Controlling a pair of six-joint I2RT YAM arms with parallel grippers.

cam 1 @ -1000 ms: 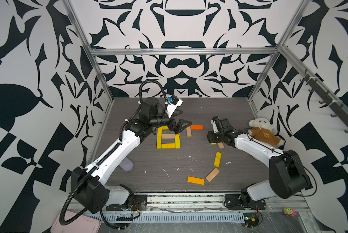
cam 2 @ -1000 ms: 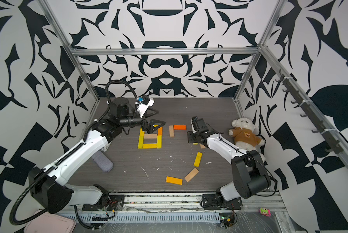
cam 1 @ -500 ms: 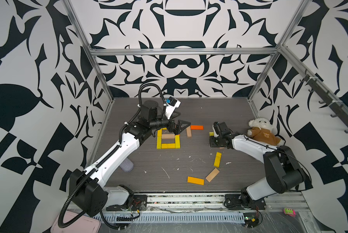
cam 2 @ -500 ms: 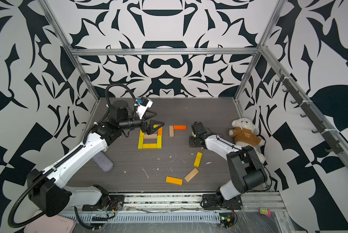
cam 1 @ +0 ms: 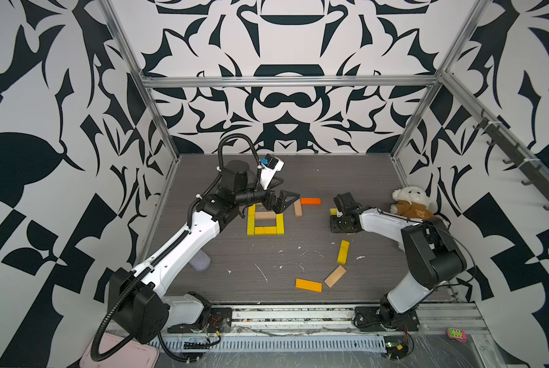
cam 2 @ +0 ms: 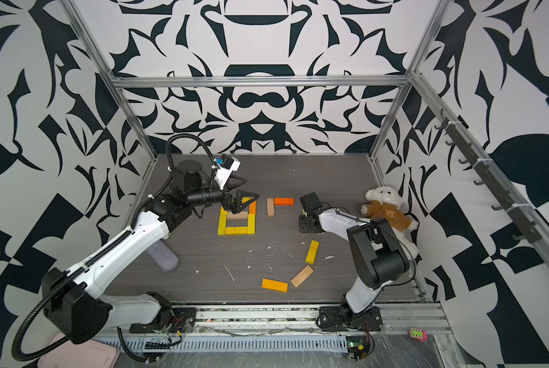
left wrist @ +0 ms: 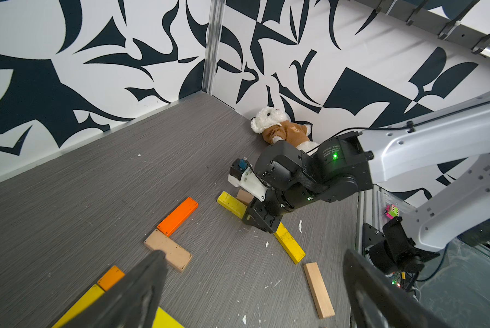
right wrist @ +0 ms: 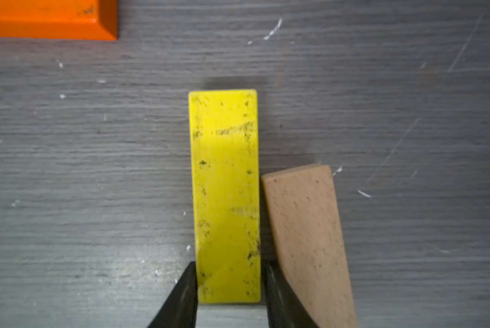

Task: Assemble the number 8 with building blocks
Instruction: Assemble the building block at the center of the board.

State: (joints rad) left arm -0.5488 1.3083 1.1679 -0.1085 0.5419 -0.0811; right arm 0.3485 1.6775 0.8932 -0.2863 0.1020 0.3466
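Observation:
Yellow building blocks form a rectangle (cam 1: 265,230) (cam 2: 236,230) on the grey floor, with a tan block (cam 1: 265,215) across it. My left gripper (cam 1: 287,204) (cam 2: 246,204) (left wrist: 253,255) hovers open and empty over its far right corner. A tan block (cam 1: 298,208) (left wrist: 168,250) and a red-orange block (cam 1: 310,201) (right wrist: 47,20) lie in an L just right of it. My right gripper (cam 1: 336,220) (cam 2: 305,220) (right wrist: 228,284) is down at the floor, shut on the end of a yellow block (right wrist: 225,184) (left wrist: 231,204). Another tan block (right wrist: 303,227) leans against one finger.
Loose yellow (cam 1: 343,251), tan (cam 1: 335,276) and orange (cam 1: 308,285) blocks lie near the front. A white teddy bear (cam 1: 410,204) (cam 2: 386,210) sits against the right wall behind the right arm. A grey cylinder (cam 1: 199,264) lies under the left arm.
My right gripper has dropped to the floor and its jaws have closed onto the yellow block. The left arm has barely moved and stays open.

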